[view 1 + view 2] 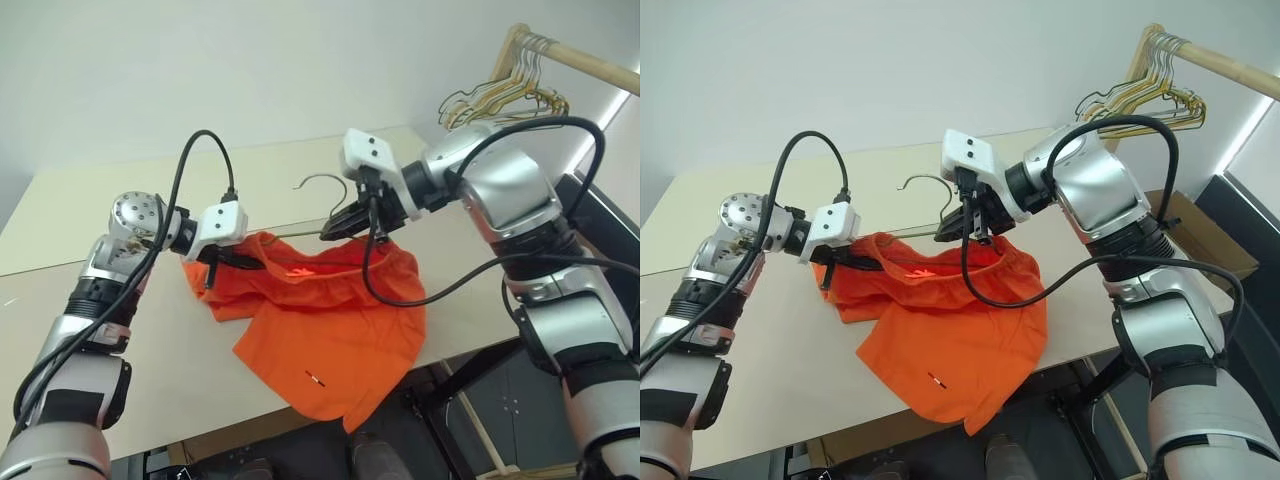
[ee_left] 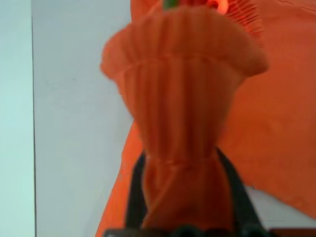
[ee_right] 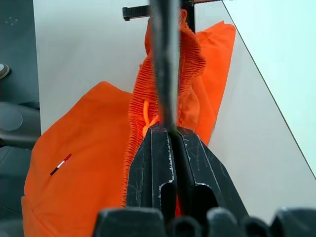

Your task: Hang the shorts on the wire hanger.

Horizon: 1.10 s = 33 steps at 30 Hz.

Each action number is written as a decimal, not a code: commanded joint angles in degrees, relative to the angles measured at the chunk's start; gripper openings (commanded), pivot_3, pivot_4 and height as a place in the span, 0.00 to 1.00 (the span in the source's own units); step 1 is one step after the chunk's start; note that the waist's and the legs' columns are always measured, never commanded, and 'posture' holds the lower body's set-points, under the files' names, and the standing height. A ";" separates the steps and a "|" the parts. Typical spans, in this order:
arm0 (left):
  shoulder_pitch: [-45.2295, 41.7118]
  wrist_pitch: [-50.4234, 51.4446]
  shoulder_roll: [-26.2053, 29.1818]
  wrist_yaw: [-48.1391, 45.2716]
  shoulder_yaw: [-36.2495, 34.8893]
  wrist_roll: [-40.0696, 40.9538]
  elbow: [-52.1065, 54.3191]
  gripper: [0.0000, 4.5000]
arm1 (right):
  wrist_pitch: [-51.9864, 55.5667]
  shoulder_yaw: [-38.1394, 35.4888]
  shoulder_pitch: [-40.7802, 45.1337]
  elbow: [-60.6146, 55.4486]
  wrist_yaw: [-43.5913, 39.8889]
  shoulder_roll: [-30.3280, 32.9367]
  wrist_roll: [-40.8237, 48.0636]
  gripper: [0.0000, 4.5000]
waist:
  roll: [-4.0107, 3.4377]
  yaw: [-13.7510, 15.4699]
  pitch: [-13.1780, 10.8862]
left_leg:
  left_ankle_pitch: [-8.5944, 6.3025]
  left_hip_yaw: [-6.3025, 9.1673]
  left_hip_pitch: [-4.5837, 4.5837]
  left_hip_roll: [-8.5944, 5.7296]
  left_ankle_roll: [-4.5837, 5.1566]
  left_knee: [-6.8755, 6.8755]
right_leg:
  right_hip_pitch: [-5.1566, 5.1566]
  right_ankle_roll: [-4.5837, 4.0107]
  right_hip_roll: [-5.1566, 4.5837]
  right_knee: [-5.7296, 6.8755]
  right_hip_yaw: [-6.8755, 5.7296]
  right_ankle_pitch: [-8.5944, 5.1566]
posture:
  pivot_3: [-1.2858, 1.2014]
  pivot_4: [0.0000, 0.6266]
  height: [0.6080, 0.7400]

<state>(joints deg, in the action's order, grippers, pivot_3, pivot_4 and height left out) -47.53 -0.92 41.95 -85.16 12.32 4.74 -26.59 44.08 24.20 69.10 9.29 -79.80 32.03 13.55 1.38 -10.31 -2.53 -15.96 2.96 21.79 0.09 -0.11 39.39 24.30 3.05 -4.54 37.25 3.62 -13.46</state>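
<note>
The orange shorts lie on the beige table, their legs drooping over its front edge. My left gripper is shut on a bunched piece of the gathered waistband at the shorts' left end, a black finger on each side of the fabric. My right gripper is shut on the thin dark wire hanger, just below its curved hook, above the waistband's middle. In the right wrist view the hanger's wire runs from the jaws along the lifted waistband.
A bunch of gold and green hangers hangs from a wooden rail at the back right. A cardboard box stands beyond the table's right end. Black table legs show below the front edge.
</note>
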 commanded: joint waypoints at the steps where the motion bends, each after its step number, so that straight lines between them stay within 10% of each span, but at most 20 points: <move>1: 0.30 0.52 1.33 0.33 -2.16 1.32 2.73 0.00 | -1.42 -1.53 1.73 -1.87 -0.97 -0.24 0.84 0.00 | 0.00 0.17 0.00 | 0.00 0.01 0.00 0.00 0.00 0.00 | 0.00 0.00 0.00 0.00 0.00 0.00 | 0.49 0.00 1.00; 6: 1.57 1.78 1.72 1.32 -2.98 1.84 4.73 0.00 | -3.07 -2.12 0.09 -3.25 -0.68 0.12 0.87 0.00 | 0.00 0.38 0.00 | 0.00 0.01 0.00 -0.01 0.00 0.00 | 0.00 0.00 -0.01 0.00 0.00 0.00 | 0.49 0.00 1.00; 20: 3.38 4.66 1.45 4.80 -3.64 2.68 7.24 0.00 | -1.81 -11.76 -3.16 -4.37 2.60 8.83 3.07 1.00 | 0.00 1.63 0.00 | 0.00 -0.02 0.05 -0.11 0.00 0.10 | -0.03 0.04 -0.11 -0.03 0.01 0.02 | 0.49 0.00 1.00; 33: 3.72 5.65 1.73 5.95 -4.28 3.08 7.60 0.00 | -9.25 -13.81 -19.09 -9.33 0.90 22.18 0.65 1.00 | 0.00 2.08 0.00 | -0.01 -0.17 0.09 -0.14 0.01 0.17 | -0.08 0.11 -0.15 -0.10 0.01 0.02 | 0.49 0.00 1.00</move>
<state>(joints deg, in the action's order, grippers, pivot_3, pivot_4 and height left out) -42.65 4.28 43.15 -79.83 10.02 6.80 -20.68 36.94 10.54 49.63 2.35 -78.69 53.57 14.69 1.38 -8.24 -2.53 -15.97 2.77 21.87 -0.05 -0.09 39.60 24.22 3.16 -4.69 37.16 3.63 -13.44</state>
